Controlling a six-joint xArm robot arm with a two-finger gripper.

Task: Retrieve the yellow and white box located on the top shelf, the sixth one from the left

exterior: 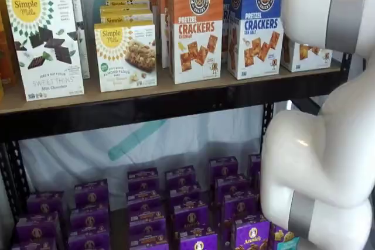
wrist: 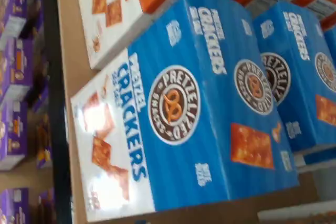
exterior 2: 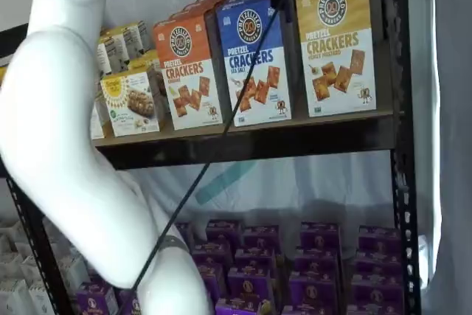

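Standing at the far right end of the top shelf [exterior 2: 310, 138], the yellow and white box [exterior 2: 337, 46] is upright with its front facing out, a yellow upper part over a white lower part printed with orange-brown cracker squares. Just beside it is a blue carton [exterior 2: 253, 60], then an orange carton [exterior 2: 188, 71], all three in one front row on the board.

In the other shelf view my white arm [exterior: 319, 144] blocks the right end of the shelf; only the white lower part of the box [exterior: 304, 55] shows there, past the blue carton [exterior: 256, 24].

My wrist camera is turned on its side. It looks onto the top face of a blue carton [wrist: 194, 103] with more blue cartons [wrist: 294, 72] lined up behind it, and an orange carton [wrist: 131, 3] in the neighbouring row. Picture is slightly blurred.

A black cable [exterior 2: 221, 145] runs slantwise across the blue carton. My fingers are not clearly made out in any view. I take my jaws to be standing at their widest. I see no box held.
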